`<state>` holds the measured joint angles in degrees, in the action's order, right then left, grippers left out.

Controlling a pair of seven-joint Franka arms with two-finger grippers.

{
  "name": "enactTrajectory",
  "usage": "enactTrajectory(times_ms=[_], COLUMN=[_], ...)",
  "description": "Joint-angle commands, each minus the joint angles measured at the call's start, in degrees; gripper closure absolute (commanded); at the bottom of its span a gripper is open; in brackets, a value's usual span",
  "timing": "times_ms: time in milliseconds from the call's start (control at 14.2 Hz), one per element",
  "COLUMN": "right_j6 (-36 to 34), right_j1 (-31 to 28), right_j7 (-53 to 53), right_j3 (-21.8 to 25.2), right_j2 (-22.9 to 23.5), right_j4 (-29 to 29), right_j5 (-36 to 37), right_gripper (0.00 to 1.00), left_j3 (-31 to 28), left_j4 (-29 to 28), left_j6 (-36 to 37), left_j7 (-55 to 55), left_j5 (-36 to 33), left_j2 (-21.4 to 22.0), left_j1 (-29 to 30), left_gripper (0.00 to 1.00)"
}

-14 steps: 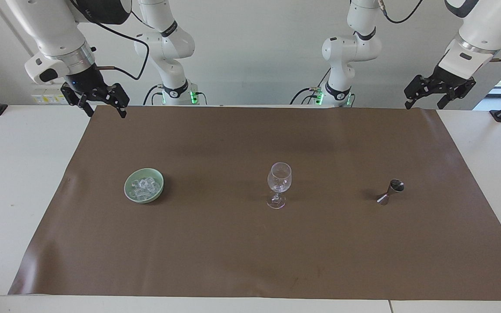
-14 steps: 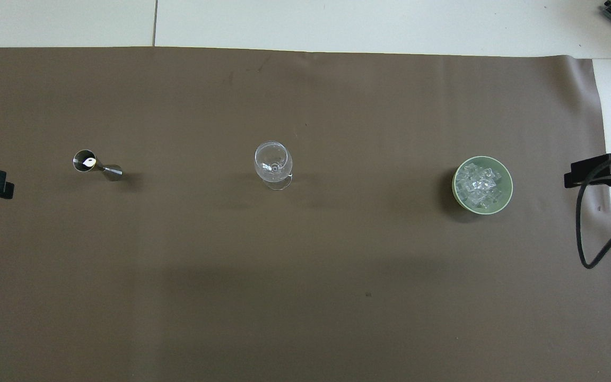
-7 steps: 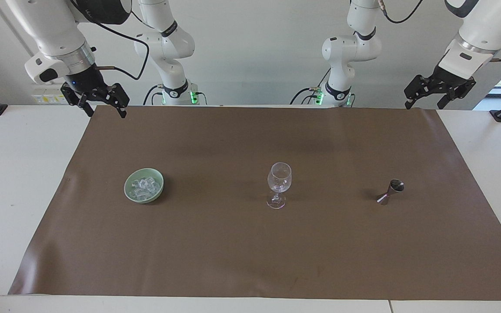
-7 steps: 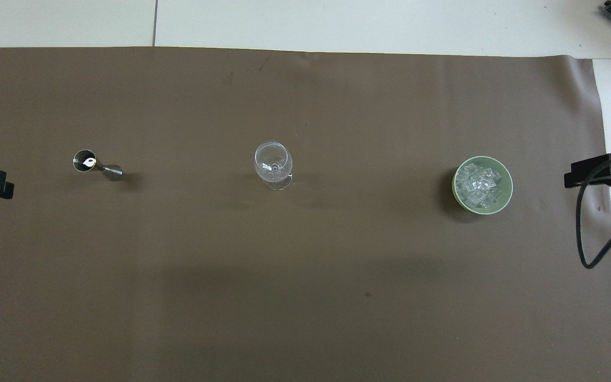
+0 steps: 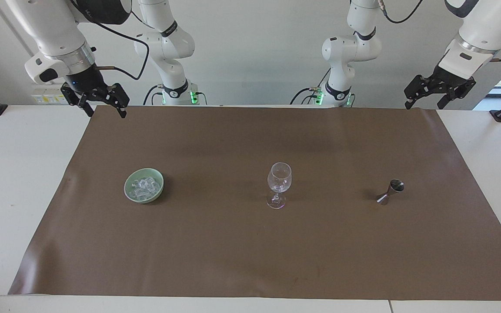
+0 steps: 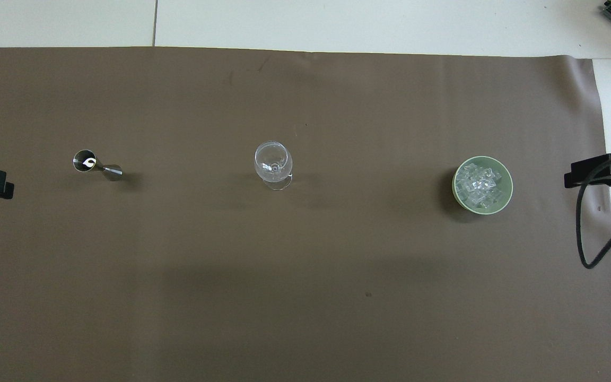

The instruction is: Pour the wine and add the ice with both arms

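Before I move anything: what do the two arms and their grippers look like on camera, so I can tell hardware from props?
Both arms are glossy white jointed shells with dark joint rings and a silver wrist collar. Loose black cables run along them. The right gripper and left gripper are black two-finger linkage units. Each white base shows a green light.

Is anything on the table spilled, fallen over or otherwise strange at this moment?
Nothing stands out. The glass and the jigger stand upright on the brown mat, the ice lies inside its green bowl, and no spill shows. Both grippers, left and right, wait open, off to the sides.
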<state>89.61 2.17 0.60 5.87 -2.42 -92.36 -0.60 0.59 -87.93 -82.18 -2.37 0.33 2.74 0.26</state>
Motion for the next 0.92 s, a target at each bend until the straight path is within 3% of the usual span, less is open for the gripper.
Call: enactTrajectory(times_ms=[0, 846], right_j6=[-0.66, -0.66], right_j1=[-0.67, -0.76], right_j7=[-1.39, -1.39], right_j3=[-0.42, -0.42], right_j2=[-0.48, -0.39], right_j4=[0.08, 0.08], right_j5=[-0.19, -0.19], right_gripper=[0.0, 0.0], left_j3=[-0.24, -0.24], left_j4=[0.48, 0.57], left_j6=[0.62, 1.06], left_j7=[-0.8, -0.36], left_j5=[-0.33, -0.41], left_j2=[-0.1, -0.1], left_j1=[-0.35, -0.52], left_gripper=[0.0, 0.0])
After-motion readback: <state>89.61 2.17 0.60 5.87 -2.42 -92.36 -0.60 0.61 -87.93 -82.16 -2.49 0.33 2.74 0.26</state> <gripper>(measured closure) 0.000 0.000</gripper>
